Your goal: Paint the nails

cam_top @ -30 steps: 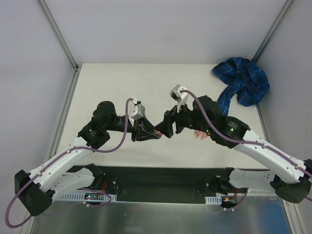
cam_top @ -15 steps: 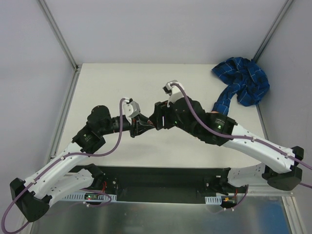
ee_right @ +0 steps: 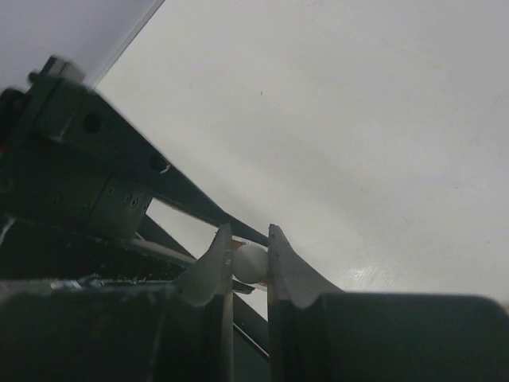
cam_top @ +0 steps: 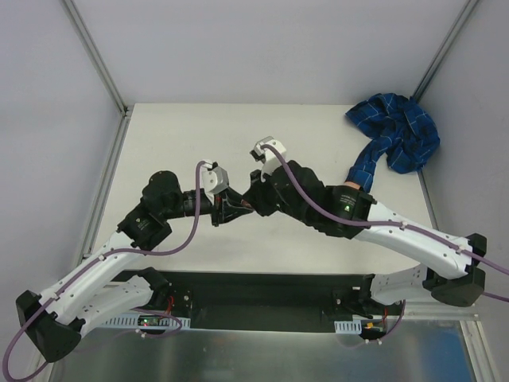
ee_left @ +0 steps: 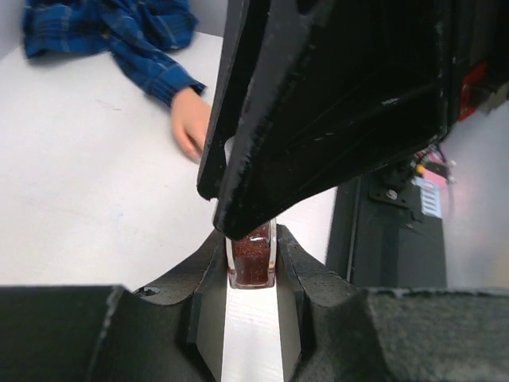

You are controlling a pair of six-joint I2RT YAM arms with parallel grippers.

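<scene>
- Nails are too blurred to pick out on the fake hand [ee_left: 191, 123], which lies on the counter [ee_left: 87, 183] beyond the bottle [ee_left: 251, 261]. Its long axis runs from the plaid sleeve [ee_left: 111, 32] toward the bottle, and the right arm looks nearer.
- Left end effector [ee_left: 252, 239] is clenched on the bottle.
- Right end effector [ee_right: 249, 253] pinches the white cap [ee_right: 250, 263], its 2 fingers nearly together.

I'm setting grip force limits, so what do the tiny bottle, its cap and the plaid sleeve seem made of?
The bottle looks like clear glass or hard plastic: reddish-brown glittery contents show through its glossy wall. The cap seems smooth white plastic, rounded and evenly coloured. The sleeve is soft woven fabric, blue plaid, creased into folds.
</scene>
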